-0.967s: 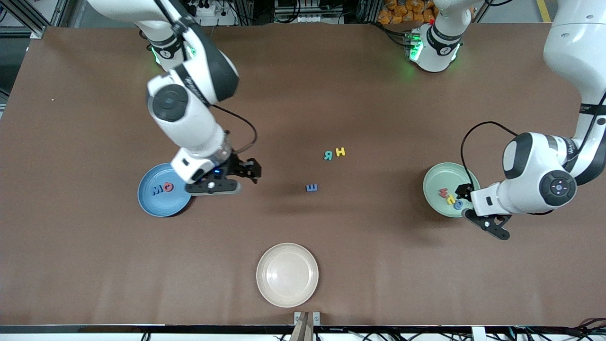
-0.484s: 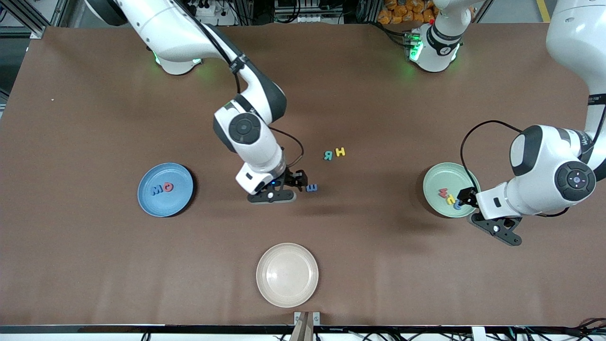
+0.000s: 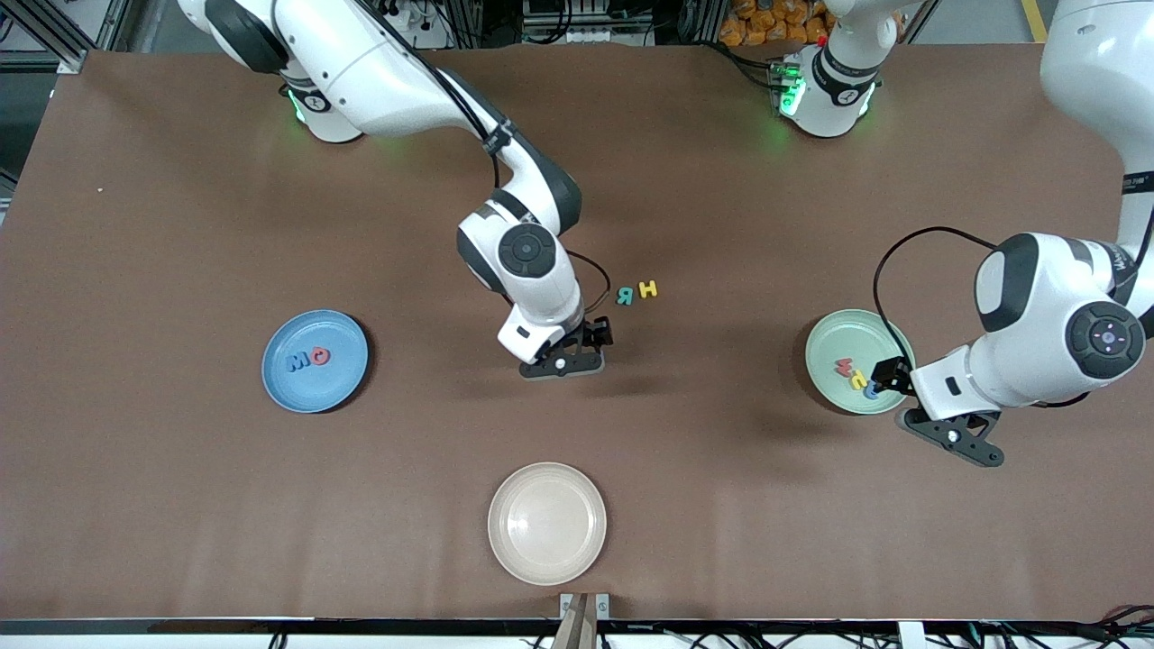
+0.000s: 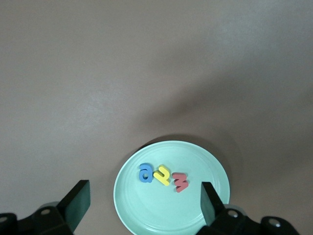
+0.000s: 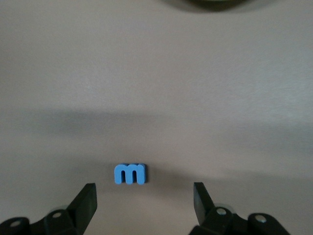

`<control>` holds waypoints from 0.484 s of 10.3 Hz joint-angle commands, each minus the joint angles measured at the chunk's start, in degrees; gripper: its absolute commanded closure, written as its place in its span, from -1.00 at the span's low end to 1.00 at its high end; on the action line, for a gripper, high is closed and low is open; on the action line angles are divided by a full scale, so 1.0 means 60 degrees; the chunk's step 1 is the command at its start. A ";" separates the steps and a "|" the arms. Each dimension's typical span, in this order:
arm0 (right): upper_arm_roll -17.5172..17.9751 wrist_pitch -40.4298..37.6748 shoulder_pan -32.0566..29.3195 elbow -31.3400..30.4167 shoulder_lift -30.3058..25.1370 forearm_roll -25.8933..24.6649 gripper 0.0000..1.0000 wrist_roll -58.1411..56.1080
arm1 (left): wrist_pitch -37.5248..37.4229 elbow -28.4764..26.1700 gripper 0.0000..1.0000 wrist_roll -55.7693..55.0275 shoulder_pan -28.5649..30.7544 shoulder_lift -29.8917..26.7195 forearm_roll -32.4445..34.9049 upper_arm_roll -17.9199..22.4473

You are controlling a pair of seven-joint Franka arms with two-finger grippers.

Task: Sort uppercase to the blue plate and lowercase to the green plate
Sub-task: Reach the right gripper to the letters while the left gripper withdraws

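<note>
The blue plate (image 3: pixel 335 386) holds two uppercase letters, a blue W (image 3: pixel 297 362) and a red G (image 3: pixel 322 357). On the green plate (image 3: pixel 825 347) (image 4: pixel 146 210) lie three lowercase letters: red w (image 4: pixel 180 181), yellow h (image 4: pixel 162 175) and a blue rounded one (image 4: pixel 145 173). Teal R (image 3: pixel 625 296) and yellow H (image 3: pixel 647 289) rest mid-table. A small blue lowercase letter (image 5: pixel 130 174) lies on the mat just ahead of my open right gripper (image 5: pixel 144 199) (image 3: pixel 566 362), which hides it in the front view. My left gripper (image 4: pixel 144 200) (image 3: pixel 951 434) hangs open and empty over the green plate's edge.
An empty beige plate (image 3: pixel 547 523) sits near the table edge closest to the front camera. Bare brown mat lies between the plates. Both robot bases stand along the edge farthest from that camera.
My right arm swung from beside the blue plate to the middle of the table and now covers the small blue letter. My left gripper rose slightly over the green plate's edge.
</note>
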 commanded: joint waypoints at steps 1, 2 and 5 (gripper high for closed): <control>-0.0184 -0.0080 0.0263 0.0854 0.0792 -0.0152 -0.74 0.0588 | -0.0532 0.0173 -0.99 -0.0069 -0.0152 -0.0292 -0.0620 0.0223; -0.0184 -0.0051 0.0365 0.0854 0.0924 -0.0151 -0.68 0.0706 | -0.0547 0.0174 -0.99 -0.0127 -0.0152 -0.0409 -0.0723 0.0368; -0.0170 -0.0050 0.0453 0.1146 0.1158 -0.0122 -0.64 0.1453 | -0.1015 0.0392 -0.99 -0.0113 -0.0108 -0.0483 -0.0754 0.0384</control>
